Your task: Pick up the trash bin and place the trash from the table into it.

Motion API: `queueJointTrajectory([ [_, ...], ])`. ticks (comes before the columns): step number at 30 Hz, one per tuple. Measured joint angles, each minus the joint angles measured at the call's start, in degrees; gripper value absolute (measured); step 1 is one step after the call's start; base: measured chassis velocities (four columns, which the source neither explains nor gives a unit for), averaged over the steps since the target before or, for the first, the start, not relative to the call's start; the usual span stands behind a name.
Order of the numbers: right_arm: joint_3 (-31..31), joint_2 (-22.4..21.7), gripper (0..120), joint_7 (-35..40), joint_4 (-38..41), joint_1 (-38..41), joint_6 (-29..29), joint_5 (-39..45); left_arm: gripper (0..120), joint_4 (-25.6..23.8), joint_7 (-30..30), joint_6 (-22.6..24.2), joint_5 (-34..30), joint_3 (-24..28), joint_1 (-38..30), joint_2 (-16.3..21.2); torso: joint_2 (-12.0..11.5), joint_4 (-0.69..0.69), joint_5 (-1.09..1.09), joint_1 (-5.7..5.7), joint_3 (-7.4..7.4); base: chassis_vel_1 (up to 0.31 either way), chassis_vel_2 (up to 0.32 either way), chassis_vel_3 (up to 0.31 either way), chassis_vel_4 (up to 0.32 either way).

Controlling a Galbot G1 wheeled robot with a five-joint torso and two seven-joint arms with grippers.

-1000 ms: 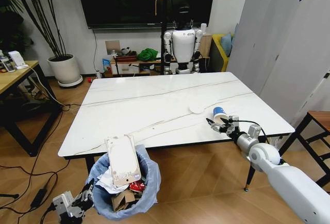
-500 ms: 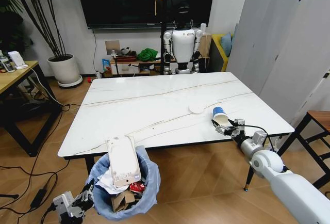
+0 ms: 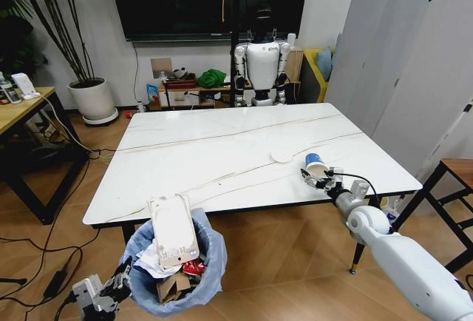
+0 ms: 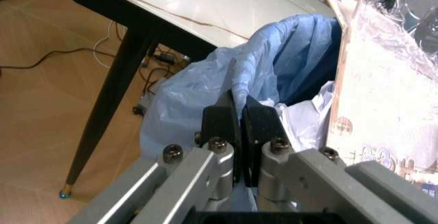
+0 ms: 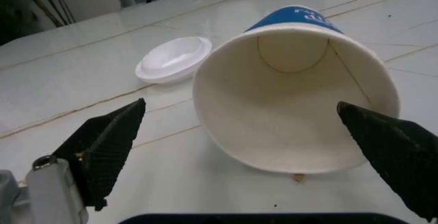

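Head view: paper cup [image 3: 315, 163] lies on its side near the right front edge of the table [image 3: 222, 151], long axis running roughly front-to-back, blue base toward the far side, open mouth toward the right gripper [image 3: 319, 181]. Cup is blue outside with a white rim. White lid [image 3: 281, 156] lies flat just left and behind it, apart from the cup. Right gripper sits at the cup's mouth, fingers spread to either side of it. Trash bin [image 3: 174, 265] is held up off the floor by the left gripper just in front of the table's left front corner, mouth up, lined with a crinkly light blue bag, stuffed with white paper, brown cardboard, something red. A long clear plastic pack [image 3: 174, 228] with a white backing sticks out of it, long axis tilted up and away toward the table edge. Left gripper [image 3: 111, 291] low at the bin's left side, touching the bag.

Left wrist view: left gripper [image 4: 238, 124] fingers pressed together, pinching a fold of the blue bag at the trash bin [image 4: 287, 70] rim. Plastic pack [image 4: 390, 80] stands tall inside, crumpled white paper beside it. Black table leg [image 4: 113, 88] and table edge beyond.

Right wrist view: paper cup [image 5: 294, 93] mouth faces the camera, white inside, blue wall with white lettering at the far end. Right gripper [image 5: 250, 144] fingertips [image 5: 110, 142] wide apart, one each side of the rim, not touching. Lid [image 5: 173, 59] beyond, upside down on the table [image 5: 82, 80].
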Motion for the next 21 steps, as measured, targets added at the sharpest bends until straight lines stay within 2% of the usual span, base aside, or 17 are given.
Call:
queueJointTrajectory([
  [7,-0.32,1.46,97,0.07,-3.61,1.64,0.60,-1.25,0,0.84,-0.26,0.13,-0.37,0.26,-0.85,0.10,0.00,-0.01,-0.01,-0.01,0.00,0.000,0.000,0.000,0.000],
  [11,-0.40,1.83,82,-0.20,-4.40,2.08,1.01,-1.49,0,1.12,-0.36,0.21,-0.53,0.45,-1.18,0.10,0.00,-0.01,0.00,-0.01,0.00,0.000,0.000,0.000,0.000],
  [12,-0.40,1.83,82,-0.20,-4.40,2.08,1.01,-1.49,0,1.12,-0.36,0.21,-0.53,0.45,-1.18,0.10,0.00,-0.01,0.00,-0.01,0.00,0.000,0.000,0.000,0.000],
  [16,-0.84,2.32,63,-0.74,-5.74,2.84,1.47,-1.65,0,1.67,-0.51,0.33,-0.77,0.67,-1.73,0.24,0.00,-0.01,0.00,-0.01,0.00,0.000,0.000,0.000,0.000],
  [18,-0.90,2.37,59,-0.84,-5.93,2.96,1.49,-1.66,0,1.75,-0.53,0.34,-0.82,0.71,-1.84,0.28,0.00,-0.01,0.00,-0.01,0.00,0.000,0.000,0.000,0.000],
  [21,-1.09,2.49,47,-1.08,-6.46,3.32,1.65,-1.74,0,1.99,-0.63,0.43,-1.00,0.87,-2.19,0.46,0.00,-0.01,0.00,-0.01,0.00,0.000,0.000,0.000,0.000],
])
